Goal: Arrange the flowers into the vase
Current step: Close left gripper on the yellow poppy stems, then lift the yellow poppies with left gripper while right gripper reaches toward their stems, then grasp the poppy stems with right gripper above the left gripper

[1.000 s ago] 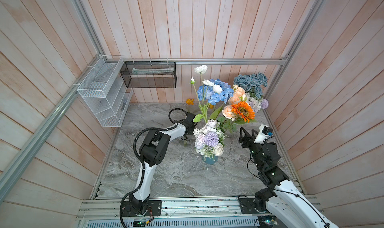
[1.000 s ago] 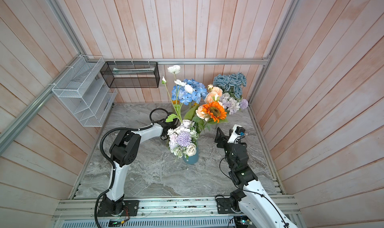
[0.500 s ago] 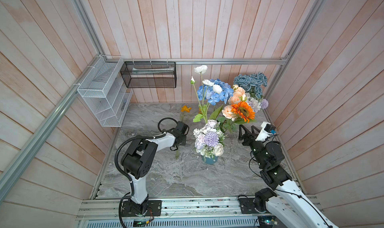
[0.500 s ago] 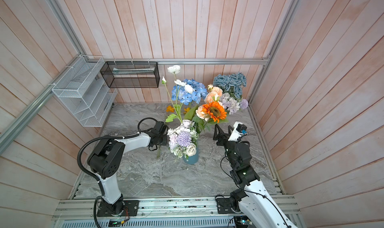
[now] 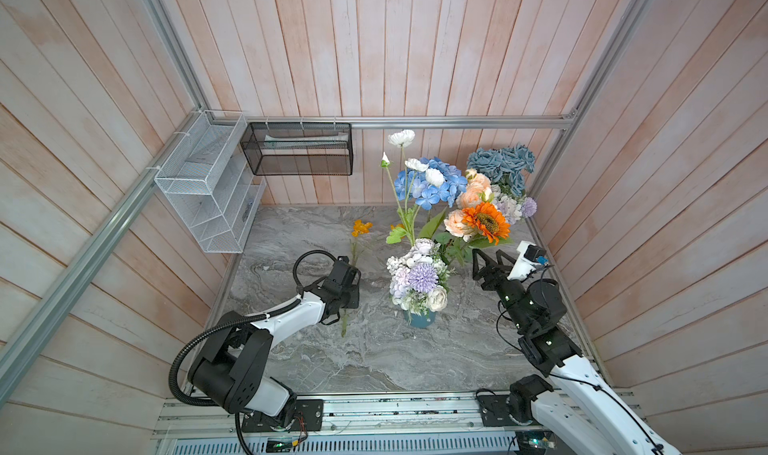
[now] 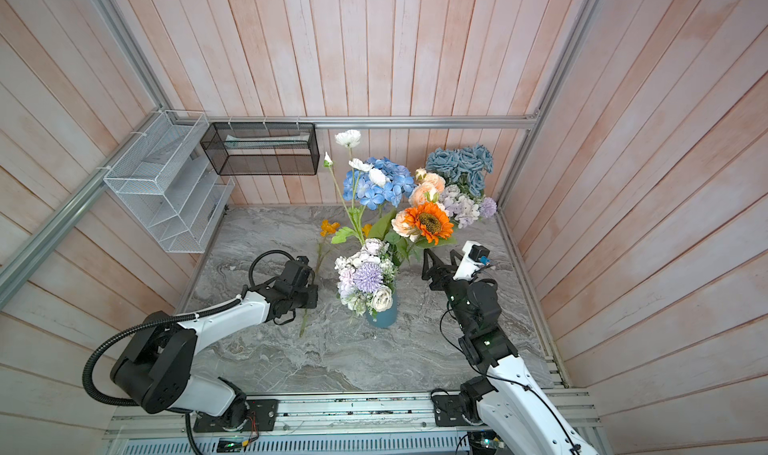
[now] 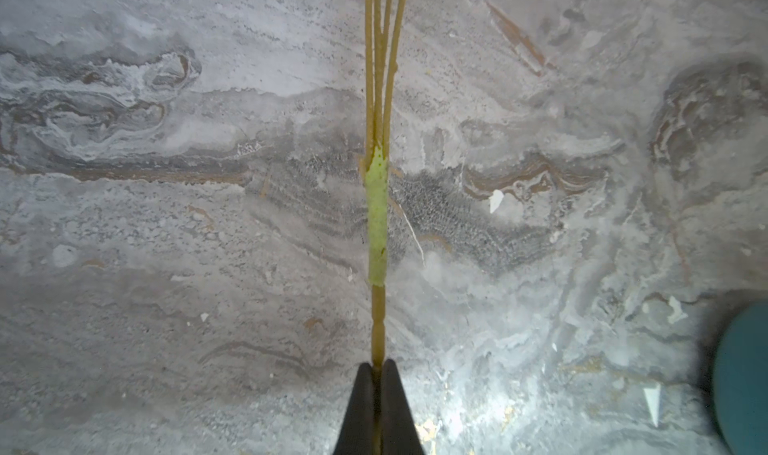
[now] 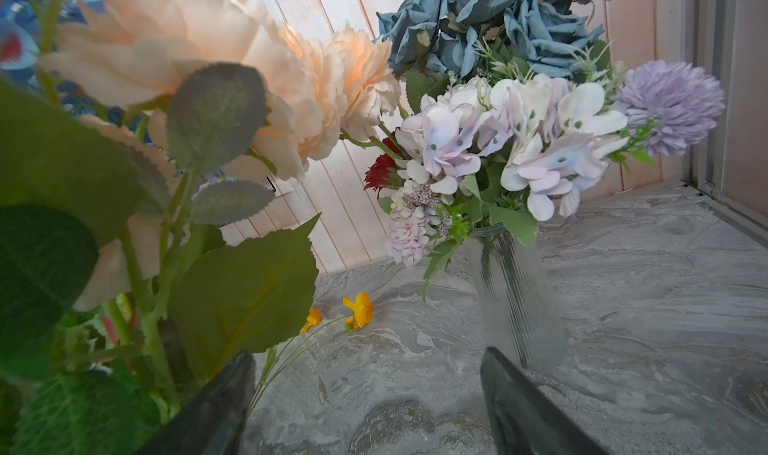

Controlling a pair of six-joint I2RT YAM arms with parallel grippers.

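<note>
Left wrist view first, Ana: what has that arm got?

Its left gripper (image 7: 376, 370) is clamped on the thin stem of the orange-bloomed spray (image 7: 377, 208), Ben. The black fingertips press together around it, and the marble table (image 7: 166, 266) fills everything behind.

And its pose in the top views?

The base sits on the near rail (image 5: 374, 409) at the left, with the shoulder hunched. The white forearm reaches low toward the far right, and the wrist is just left of the teal vase (image 5: 419, 319). The stem's cut end pokes out on the near side of the wrist, and the orange bloom (image 5: 360, 227) lies farther off. Whether the spray touches the table I cannot tell.

Right side?

The right arm climbs from the near right corner, elbow folded, forearm aimed far and slightly left. The right gripper (image 5: 488, 262) is spread wide with nothing between its fingers. Its tips are just beneath the leaves of the orange sunflower (image 5: 486, 221).

Where are the rest of the flowers?

The teal vase, mid-table, holds a lilac and white bouquet (image 5: 419, 276). Beyond it are the peach roses (image 5: 473, 193), the blue hydrangea (image 5: 430, 183) and the tall white blooms (image 5: 401, 137). At the far right a ribbed glass vase (image 8: 515, 299) holds pale lilac blooms (image 8: 519, 141), with the dusty-blue roses (image 5: 500, 166) in the corner behind.
</note>
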